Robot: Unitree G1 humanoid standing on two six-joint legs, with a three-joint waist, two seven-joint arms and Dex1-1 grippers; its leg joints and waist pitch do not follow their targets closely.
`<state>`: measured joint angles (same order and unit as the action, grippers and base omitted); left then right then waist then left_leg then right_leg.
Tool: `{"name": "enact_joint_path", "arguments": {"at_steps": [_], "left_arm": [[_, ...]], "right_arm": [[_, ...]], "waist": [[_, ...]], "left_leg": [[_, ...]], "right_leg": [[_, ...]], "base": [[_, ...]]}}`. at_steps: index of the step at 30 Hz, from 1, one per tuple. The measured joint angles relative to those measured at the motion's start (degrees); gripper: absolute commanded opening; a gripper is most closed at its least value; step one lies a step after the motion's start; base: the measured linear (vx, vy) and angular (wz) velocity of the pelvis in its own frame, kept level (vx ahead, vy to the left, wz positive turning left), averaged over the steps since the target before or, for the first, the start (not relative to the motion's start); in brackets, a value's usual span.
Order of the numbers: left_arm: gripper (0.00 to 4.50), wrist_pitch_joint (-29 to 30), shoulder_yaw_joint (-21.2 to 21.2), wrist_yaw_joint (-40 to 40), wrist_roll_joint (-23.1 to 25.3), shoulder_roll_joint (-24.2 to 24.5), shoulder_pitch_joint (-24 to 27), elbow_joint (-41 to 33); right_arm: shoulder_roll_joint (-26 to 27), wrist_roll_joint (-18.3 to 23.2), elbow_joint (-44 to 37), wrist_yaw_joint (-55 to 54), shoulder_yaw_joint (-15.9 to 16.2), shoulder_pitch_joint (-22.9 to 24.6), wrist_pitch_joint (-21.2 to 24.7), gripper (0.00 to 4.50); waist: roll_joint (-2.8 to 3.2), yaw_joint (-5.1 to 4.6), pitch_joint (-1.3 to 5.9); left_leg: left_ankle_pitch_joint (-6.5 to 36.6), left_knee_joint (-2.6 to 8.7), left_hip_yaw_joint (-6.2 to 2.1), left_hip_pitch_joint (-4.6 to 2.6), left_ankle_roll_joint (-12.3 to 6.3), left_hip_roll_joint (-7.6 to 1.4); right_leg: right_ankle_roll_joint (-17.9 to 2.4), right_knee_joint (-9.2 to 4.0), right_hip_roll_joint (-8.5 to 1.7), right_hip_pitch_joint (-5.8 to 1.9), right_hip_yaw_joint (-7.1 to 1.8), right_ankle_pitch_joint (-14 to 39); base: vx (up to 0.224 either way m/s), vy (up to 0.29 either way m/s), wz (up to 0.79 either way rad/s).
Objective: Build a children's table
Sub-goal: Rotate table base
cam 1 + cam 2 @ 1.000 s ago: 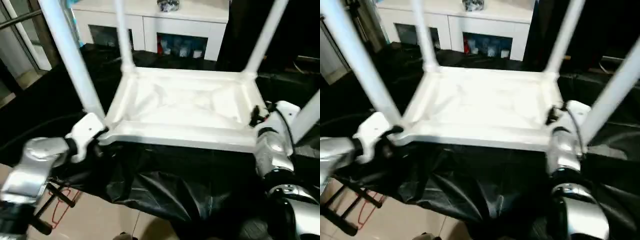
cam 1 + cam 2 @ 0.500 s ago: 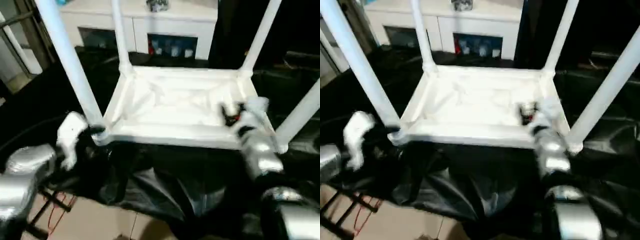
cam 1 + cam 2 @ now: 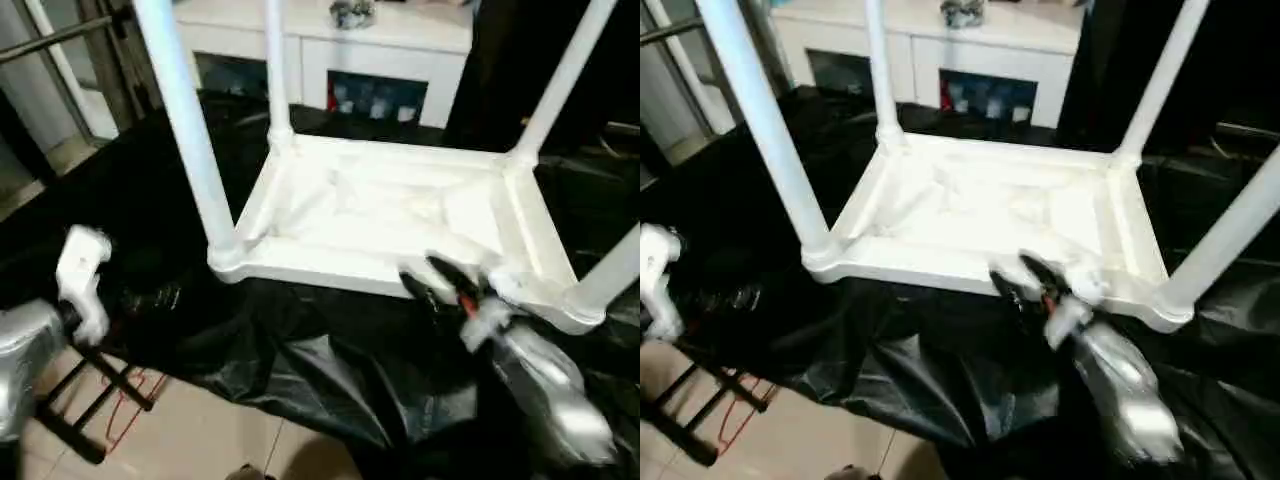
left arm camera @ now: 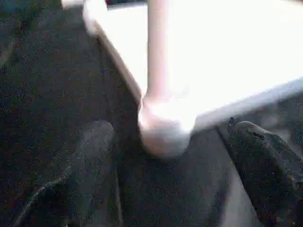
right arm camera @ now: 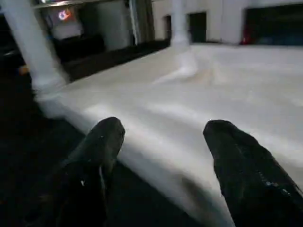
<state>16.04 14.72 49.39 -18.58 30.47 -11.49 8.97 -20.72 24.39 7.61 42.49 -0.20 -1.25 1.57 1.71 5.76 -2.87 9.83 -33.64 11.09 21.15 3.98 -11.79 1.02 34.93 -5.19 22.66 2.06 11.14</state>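
Both claws now off the ribbed white plastic tabletop [image 3: 390, 215]: left claw [image 4: 165, 189], right claw [image 5: 163, 137], open, empty.

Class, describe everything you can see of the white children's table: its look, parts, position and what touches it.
The children's table looks like glossy white plastic. It lies upside down on black sheeting, its shallow rimmed underside facing up. Four round legs rise from rounded corner sockets, three running out of the top of the picture, the near right one out of its right edge. The right gripper hovers open at the near rim, with nothing between its fingers; whether it touches cannot be told. The left gripper, also open, faces the near left socket without holding it.
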Motion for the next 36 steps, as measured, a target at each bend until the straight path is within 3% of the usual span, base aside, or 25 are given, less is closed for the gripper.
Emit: {"name": "enact_joint_path", "arguments": {"at_steps": [4,11,15,21,24,29,32,36], "left_arm": [[4.41,-1.6,-1.3,-0.9,-1.2,-3.4,-4.5,2.6],[4.41,-6.0,-3.0,-3.5,1.8,-5.5,-10.4,12.1],[4.41,-6.3,-3.3,-3.5,1.4,-6.9,-11.8,13.6],[4.41,-5.0,-4.2,-1.8,-0.6,-9.8,-16.6,16.8],[4.41,-0.9,-4.6,3.1,-3.6,-9.1,-16.8,16.5],[4.41,7.6,-8.4,11.6,-8.8,-6.3,-13.1,8.1],[4.41,15.4,-11.5,17.4,-13.1,-1.5,-9.0,0.1],[4.41,22.2,-14.9,20.9,-17.5,-0.2,-5.9,-7.2]], "right_arm": [[-4.4,0.1,-2.7,1.7,-2.5,3.9,3.5,3.12],[-9.4,-0.2,-5.2,-2.1,-7.7,6.6,9.9,3.12],[-9.3,-1.2,-4.6,-5.7,-7.9,5.6,12.5,3.12],[-8.4,-9.2,3.0,-12.1,-4.4,-2.3,13.4,3.12],[-5.7,-12.2,9.7,-15.7,-2.7,-7.3,13.3,3.12],[-3.6,-14.1,14.4,-18.8,-1.5,-12.3,12.8,3.12],[-1.7,-15.0,18.3,-20.8,-1.7,-14.9,11.5,3.12],[0.8,-16.5,22.5,-21.0,-1.3,-17.7,9.6,3.12]], "waist": [[-0.03,-0.99,0.16],[0.33,-1.06,0.37],[0.33,-1.06,0.37],[0.09,-0.99,0.38],[0.09,-1.34,0.37],[0.08,-1.11,0.37],[0.06,-2.05,0.36],[-0.11,-2.83,0.27]], "left_leg": [[0.0,0.06,-0.05,-0.04,-0.01,-0.07],[0.0,0.13,-0.12,-0.01,0.00,-0.07],[0.0,0.14,-0.12,0.05,0.00,-0.06],[0.0,-0.02,-0.06,-0.01,-0.01,-0.03],[0.0,-0.02,-0.03,0.06,-0.01,-0.03],[0.1,0.12,0.06,0.24,-0.07,-0.08],[0.1,0.16,0.14,0.25,-0.11,-0.11],[0.1,0.06,0.20,0.19,-0.10,-0.11]], "right_leg": [[-0.2,0.04,0.02,0.10,0.17,-0.2],[0.2,0.04,0.06,0.16,0.21,0.0],[-0.1,0.03,0.05,0.21,0.22,-0.1],[0.0,0.05,-0.02,0.15,0.17,-0.1],[-0.2,0.08,-0.02,0.27,0.18,-0.2],[-0.2,0.09,-0.01,0.49,0.21,-0.2],[-0.3,0.10,0.03,0.56,0.21,-0.2],[-0.3,0.23,0.02,0.55,0.17,-0.2]], "base": [[0.000,0.000,0.00],[0.000,0.000,0.00],[0.000,0.000,0.00],[0.000,0.000,0.00],[0.000,0.000,0.00],[0.000,0.000,0.00],[0.000,0.000,0.00],[0.000,0.000,0.00]]}}
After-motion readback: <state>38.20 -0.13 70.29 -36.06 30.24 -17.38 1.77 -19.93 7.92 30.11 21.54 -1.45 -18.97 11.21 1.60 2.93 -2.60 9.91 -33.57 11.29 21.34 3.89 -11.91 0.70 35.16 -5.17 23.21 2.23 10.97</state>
